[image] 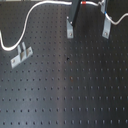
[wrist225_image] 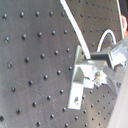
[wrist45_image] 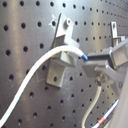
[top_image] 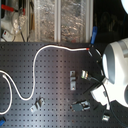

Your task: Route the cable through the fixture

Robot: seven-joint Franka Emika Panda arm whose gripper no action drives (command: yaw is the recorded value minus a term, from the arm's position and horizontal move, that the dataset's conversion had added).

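In the first wrist view the gripper (wrist45_image: 102, 64) sits at centre right, clamped on the cable (wrist45_image: 30, 82), which runs from the top edge down beside a metal clip (wrist45_image: 59, 70) at centre. To do this step well, keep the cord taut and low so it drops into the clip's slot rather than riding its edge. Farther off, in the first exterior view, the cable's slack (image: 37, 11) loops across the upper left of the black pegboard (image: 70, 90).

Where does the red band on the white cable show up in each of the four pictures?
First exterior view: red band, top edge, beside the arm.
Second exterior view, right of centre, near the white robot body.
First wrist view, low corner, blurred.
Second wrist view: lower right.
Shared landmark: the white cable.
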